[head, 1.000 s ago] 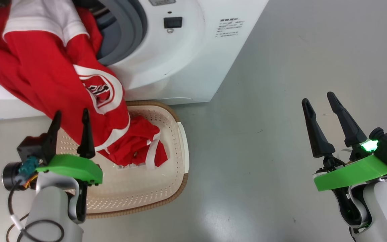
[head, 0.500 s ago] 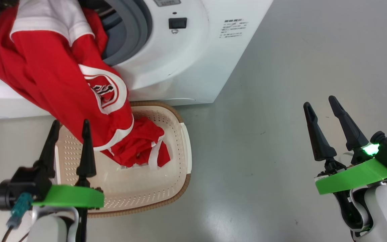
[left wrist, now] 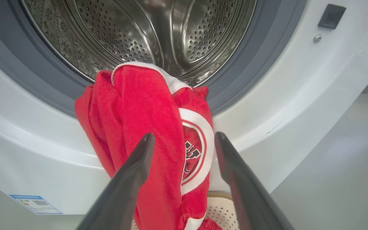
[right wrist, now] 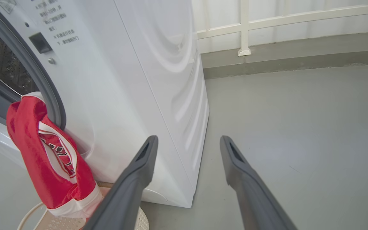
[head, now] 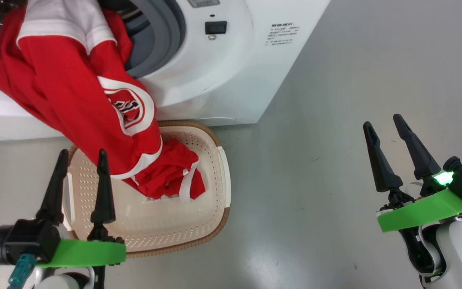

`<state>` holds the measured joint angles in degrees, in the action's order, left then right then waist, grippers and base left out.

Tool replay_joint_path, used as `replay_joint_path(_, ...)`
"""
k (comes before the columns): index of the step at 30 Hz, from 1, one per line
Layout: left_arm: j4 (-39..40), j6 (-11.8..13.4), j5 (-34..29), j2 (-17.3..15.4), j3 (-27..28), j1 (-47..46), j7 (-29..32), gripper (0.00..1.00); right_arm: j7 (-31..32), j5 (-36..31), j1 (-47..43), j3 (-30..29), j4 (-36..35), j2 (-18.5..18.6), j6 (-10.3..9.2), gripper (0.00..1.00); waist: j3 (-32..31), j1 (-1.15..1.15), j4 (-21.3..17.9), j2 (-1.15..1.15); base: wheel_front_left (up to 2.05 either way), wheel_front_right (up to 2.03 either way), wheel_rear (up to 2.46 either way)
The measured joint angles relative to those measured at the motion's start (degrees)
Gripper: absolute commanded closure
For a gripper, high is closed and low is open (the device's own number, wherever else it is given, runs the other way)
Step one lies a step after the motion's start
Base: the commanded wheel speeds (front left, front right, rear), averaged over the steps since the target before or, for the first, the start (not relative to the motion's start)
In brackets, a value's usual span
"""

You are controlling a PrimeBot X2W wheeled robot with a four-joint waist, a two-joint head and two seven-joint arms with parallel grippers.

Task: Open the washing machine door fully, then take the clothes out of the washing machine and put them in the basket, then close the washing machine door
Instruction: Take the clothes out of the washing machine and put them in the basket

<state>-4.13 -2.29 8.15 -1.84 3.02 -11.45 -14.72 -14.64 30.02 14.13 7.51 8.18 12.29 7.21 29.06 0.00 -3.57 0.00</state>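
A red jersey (head: 66,100) hangs over the grey rubber lip (head: 167,36) of the washing machine (head: 223,80), its lower end reaching into the cream basket (head: 167,228) beside a second red garment (head: 167,176), while the left gripper (head: 82,154) at the basket and the right gripper (head: 381,120) over the floor (head: 315,180) both stand spread, empty.

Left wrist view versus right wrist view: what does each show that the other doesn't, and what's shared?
Left wrist: steel drum, blue label, open left gripper. Right wrist: the machine's side panel, a wall rail, open right gripper over floor. Both: the red garment hanging over the grey ring, basket below.
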Motion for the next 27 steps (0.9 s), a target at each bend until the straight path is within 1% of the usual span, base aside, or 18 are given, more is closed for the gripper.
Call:
replay_joint_path(7,-0.5,0.3,0.3,0.0,-0.2,-0.3,0.0,0.00,0.0,0.0,0.0,0.1,0.0,0.0,0.00,0.00,-0.1,0.00,0.0,0.00,0.00,0.00,0.00)
replay_joint_path(12,-3.5,0.3,0.4,0.0,0.6,-2.2,0.0,0.00,0.0,0.0,0.0,0.1,0.0,0.0,0.00,0.00,-0.4,0.00,0.1,0.00,0.00,0.00,0.00)
replay_joint_path(16,-6.0,0.3,-0.1,-0.2,1.3,-6.6,0.0,0.00,0.0,0.0,0.0,0.1,0.0,0.0,0.00,0.00,-0.4,0.00,0.1,0.00,0.00,0.00,0.00)
replay_joint_path(19,-8.8,0.2,-0.4,-1.0,1.6,-10.4,0.0,0.00,0.0,0.0,0.0,0.2,0.0,0.0,0.00,0.00,-0.3,0.00,0.0,0.00,0.00,0.00,0.00)
replay_joint_path(24,-15.2,0.2,-1.1,-2.2,2.2,-17.1,0.0,0.00,0.0,0.0,0.0,0.3,0.0,-0.1,0.00,0.00,0.0,0.00,-0.2,0.00,0.00,0.00,0.00)
replay_joint_path(27,-19.7,0.2,-1.2,-3.5,2.3,-21.3,0.1,0.00,0.0,0.0,0.0,0.4,0.0,-0.2,0.00,0.00,0.3,0.00,-0.4,0.00,0.00,0.00,0.00)
